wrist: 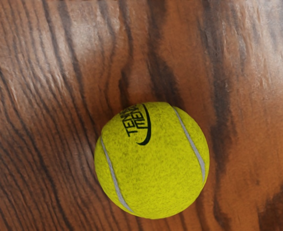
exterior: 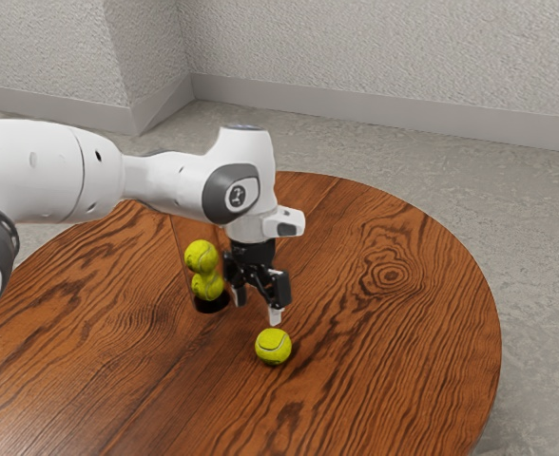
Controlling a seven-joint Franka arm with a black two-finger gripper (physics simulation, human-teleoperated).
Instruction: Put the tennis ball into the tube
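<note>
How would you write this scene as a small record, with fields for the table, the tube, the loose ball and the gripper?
table: round wooden table
tube: upright tube with a dark base, on the table
tube contents: lower ball and upper ball, stacked
loose ball: yellow-green tennis ball, on the table outside the tube, with dark print and pale seams
gripper: black gripper, open, above the table near the loose ball, holding nothing
task status: loose ball not yet in the tube
</note>
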